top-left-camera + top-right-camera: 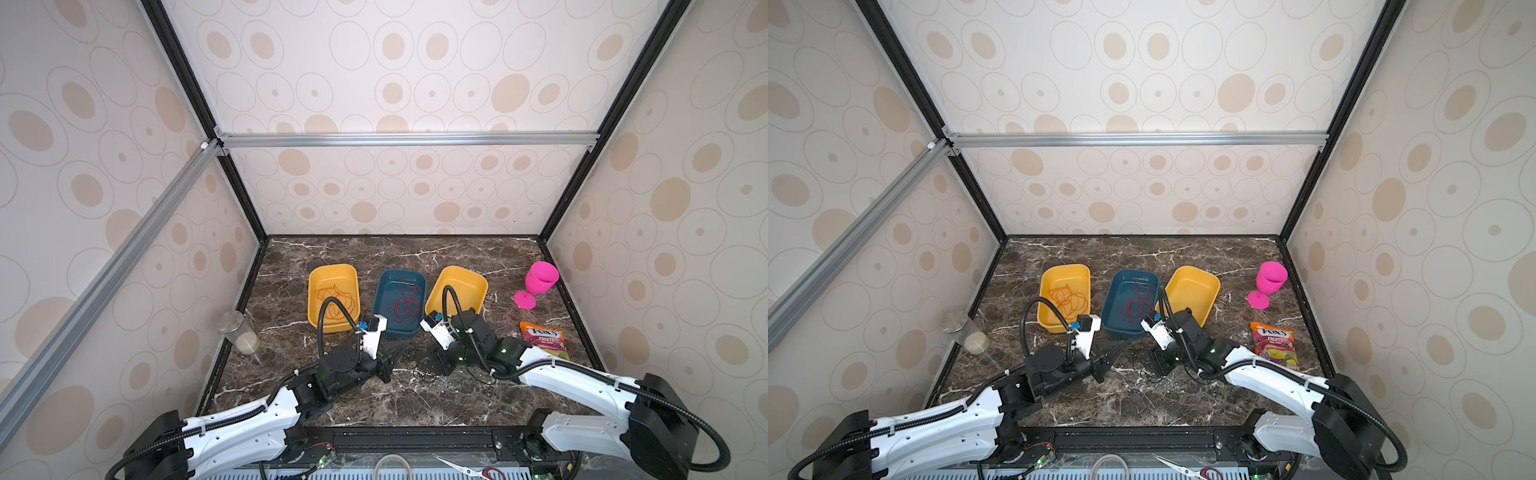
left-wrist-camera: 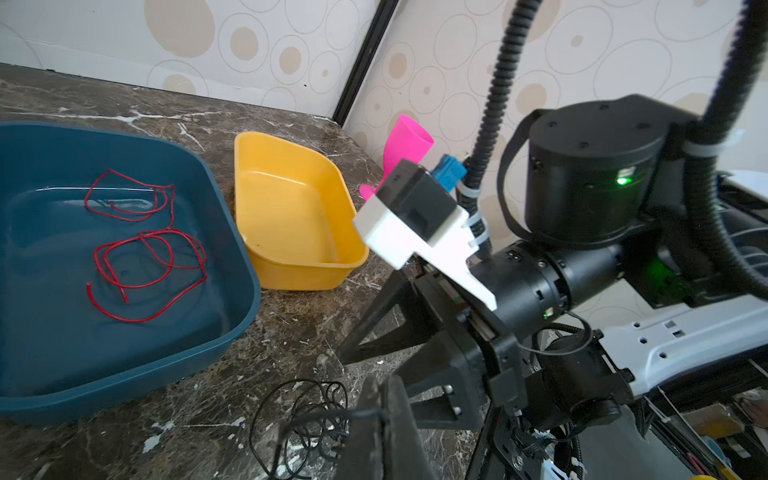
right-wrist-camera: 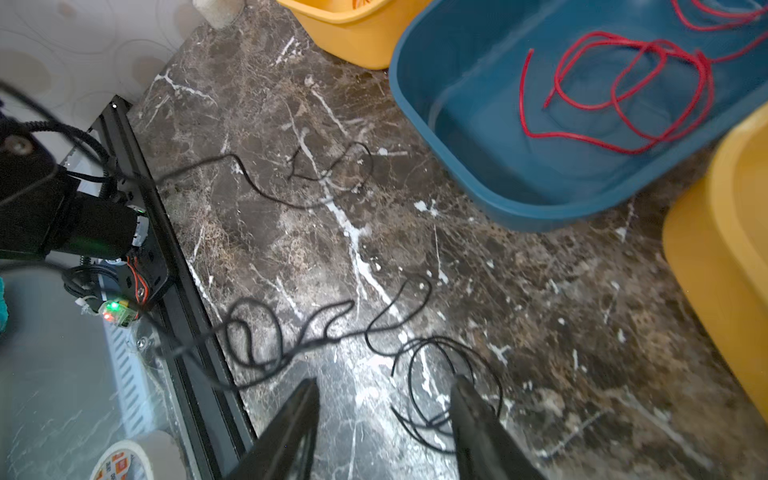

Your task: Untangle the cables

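- On the dark marble tabletop (image 1: 415, 407), between the arms, lies a thin, tangled black cable (image 2: 316, 409); the left gripper (image 2: 376, 390), pressed together, pinches one strand.
- The right gripper (image 3: 384, 386) stands spread over its loops.
- A thin red cable (image 1: 405, 307) lies in the blue plastic tray (image 1: 384, 291), and a thin orange cable (image 1: 332, 303) in the yellow plastic tray (image 1: 332, 270).

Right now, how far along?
Done: orange cable in left yellow tray, red cable in blue tray. In hand: left claw looks shut on the black cable; right claw open over its loops. Left: black cable tangled on the table; right yellow tray empty.
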`<state>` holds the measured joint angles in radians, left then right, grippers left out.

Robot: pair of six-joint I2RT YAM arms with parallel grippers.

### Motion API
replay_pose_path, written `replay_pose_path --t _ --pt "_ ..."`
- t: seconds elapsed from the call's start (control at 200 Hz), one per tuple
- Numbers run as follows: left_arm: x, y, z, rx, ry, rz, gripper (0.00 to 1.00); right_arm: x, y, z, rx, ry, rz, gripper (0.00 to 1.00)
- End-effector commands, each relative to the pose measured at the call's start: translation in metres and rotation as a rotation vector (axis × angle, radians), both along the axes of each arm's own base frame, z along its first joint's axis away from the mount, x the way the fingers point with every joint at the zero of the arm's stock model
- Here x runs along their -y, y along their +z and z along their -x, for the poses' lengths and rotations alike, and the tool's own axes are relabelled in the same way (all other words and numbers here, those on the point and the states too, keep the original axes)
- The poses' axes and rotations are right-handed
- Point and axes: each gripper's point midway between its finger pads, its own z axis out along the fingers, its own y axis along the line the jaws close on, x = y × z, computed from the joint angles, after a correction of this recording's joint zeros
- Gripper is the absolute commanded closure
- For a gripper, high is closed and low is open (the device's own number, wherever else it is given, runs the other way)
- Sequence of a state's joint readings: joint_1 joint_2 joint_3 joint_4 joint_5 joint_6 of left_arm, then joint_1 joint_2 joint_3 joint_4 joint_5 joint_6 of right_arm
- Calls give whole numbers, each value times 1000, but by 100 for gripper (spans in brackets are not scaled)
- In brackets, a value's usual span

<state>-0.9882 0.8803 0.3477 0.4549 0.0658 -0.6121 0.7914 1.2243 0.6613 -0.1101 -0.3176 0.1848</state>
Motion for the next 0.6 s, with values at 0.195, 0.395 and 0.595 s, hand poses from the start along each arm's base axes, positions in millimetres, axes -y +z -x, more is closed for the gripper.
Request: replay_pose_path --t 0.195,0.395,0.595 --pt "-2 37 -3 56 15 82 100 -28 -1 -13 161 147 -39 51" --pt "-10 34 -10 33 74 68 100 -50 3 -18 204 219 -108 51" --pt "-32 37 -20 28 192 109 100 -76 -11 -18 159 255 -137 53"
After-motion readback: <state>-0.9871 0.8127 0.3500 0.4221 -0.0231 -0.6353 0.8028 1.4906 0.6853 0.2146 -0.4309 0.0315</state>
